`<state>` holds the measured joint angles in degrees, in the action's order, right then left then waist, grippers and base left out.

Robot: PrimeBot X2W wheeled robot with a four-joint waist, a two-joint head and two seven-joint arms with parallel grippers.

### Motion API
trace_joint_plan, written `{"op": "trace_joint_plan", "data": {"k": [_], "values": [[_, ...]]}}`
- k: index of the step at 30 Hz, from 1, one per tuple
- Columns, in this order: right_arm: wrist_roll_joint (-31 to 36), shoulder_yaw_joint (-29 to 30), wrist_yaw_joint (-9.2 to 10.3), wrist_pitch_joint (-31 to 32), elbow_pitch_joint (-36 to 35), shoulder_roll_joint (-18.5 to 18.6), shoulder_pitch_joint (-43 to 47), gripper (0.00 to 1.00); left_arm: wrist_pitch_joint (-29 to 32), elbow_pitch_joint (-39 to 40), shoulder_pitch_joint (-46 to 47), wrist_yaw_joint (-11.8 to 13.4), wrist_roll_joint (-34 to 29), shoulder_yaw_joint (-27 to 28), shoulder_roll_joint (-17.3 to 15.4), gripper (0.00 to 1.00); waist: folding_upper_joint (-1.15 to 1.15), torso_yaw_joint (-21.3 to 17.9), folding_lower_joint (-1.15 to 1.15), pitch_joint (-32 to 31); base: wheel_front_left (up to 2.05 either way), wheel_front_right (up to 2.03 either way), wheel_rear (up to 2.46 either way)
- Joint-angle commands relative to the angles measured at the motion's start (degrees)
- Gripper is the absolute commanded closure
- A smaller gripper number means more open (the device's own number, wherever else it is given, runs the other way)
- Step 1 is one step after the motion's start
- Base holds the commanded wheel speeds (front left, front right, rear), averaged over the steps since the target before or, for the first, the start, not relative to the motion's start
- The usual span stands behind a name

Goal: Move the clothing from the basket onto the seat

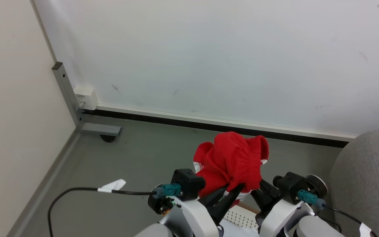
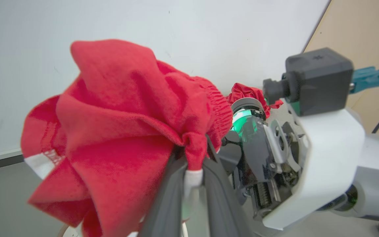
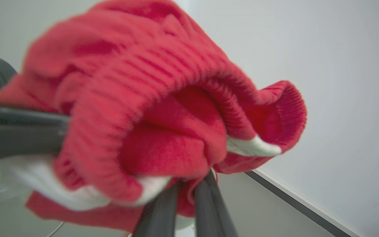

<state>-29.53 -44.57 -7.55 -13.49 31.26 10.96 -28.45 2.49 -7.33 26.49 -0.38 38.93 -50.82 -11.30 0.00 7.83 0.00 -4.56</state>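
Here the head view looks down on a grey floor (image 1: 137, 171) meeting a white wall (image 1: 209, 59) along a pale skirting strip with a dark gap beneath. A beige panel (image 1: 8, 115) closes the left side, edged by an aluminium post (image 1: 66, 89) with a white socket box (image 1: 86, 97) beside it. The grey upholstered seat (image 1: 364, 177) rounds in at the right edge.

The red garment (image 1: 232, 161) hangs bunched in the air, apart from the seat. A corner of the perforated basket (image 1: 240, 218) shows between the two forearms, under the garment in that view.

The left wrist view gives what the head view hides (fabric covers the fingertips there): the left gripper (image 2: 192, 163) is pressed together on a fold with white trim. The right wrist view likewise shows the right gripper (image 3: 191, 187) pinching a red fold below the ribbed waistband.

A black cable (image 1: 74, 191) with a white tag (image 1: 112, 186) trails over the floor at left. In the left wrist view the right arm's wrist housing (image 2: 321, 158) blocks the far side, and a scrap of red (image 2: 248, 93) shows beyond it; whether it is the same garment I cannot tell.
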Motion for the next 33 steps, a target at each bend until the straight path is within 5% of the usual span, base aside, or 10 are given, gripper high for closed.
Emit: {"op": "trace_joint_plan", "data": {"k": [1, 6, 9, 10, 11, 20, 33], "values": [[-1.25, -0.24, 0.13, -0.56, 0.25, 0.61, -0.58, 1.00, -0.30, -0.41, -0.82, 0.29, 0.17, 0.31, -0.56, 1.00, 0.00, -0.31, 0.00, 0.18, 0.00, 0.00, 0.00], [-3.77, 1.45, 0.13, -1.29, -0.67, 0.72, 1.76, 1.00, -1.20, -0.61, -0.95, 1.06, 0.12, 1.04, -0.95, 1.00, 0.00, -1.40, 0.00, 0.72, 0.00, 0.00, 0.00], [-5.03, 3.52, 0.13, -1.38, -1.87, 0.96, 3.30, 1.00, -1.93, -0.47, -1.08, 1.51, -0.09, 1.34, -1.00, 0.51, 0.00, -2.26, 0.00, 1.07, 0.00, 0.00, 0.00], [-5.35, 4.22, 0.13, -1.48, -2.56, 1.08, 3.81, 1.00, -2.22, -0.30, -1.04, 1.64, -0.25, 1.31, -0.99, 0.17, 0.00, -2.61, 0.00, 1.19, 0.00, 0.00, 0.00], [-5.56, 5.01, 0.13, -1.55, -3.05, 1.15, 4.26, 1.00, -2.50, -0.02, -0.99, 1.71, -0.44, 1.35, -0.95, 0.00, 0.00, -2.99, 0.00, 1.33, 0.00, 0.00, 0.00], [-4.04, 12.14, 0.13, -1.75, -6.44, 2.70, 6.98, 1.00, -4.78, 2.08, -1.30, 2.56, -1.59, 1.83, -1.78, 0.00, 0.00, -7.69, 0.00, 2.91, 0.00, 0.00, 0.00], [-1.67, 25.86, 0.13, -0.31, -13.70, 4.51, 11.39, 1.00, -9.54, 3.94, 0.59, 2.10, -5.40, 1.54, -3.70, 0.00, 0.00, -21.75, 0.00, 7.88, 0.00, 0.00, 0.00]]}}
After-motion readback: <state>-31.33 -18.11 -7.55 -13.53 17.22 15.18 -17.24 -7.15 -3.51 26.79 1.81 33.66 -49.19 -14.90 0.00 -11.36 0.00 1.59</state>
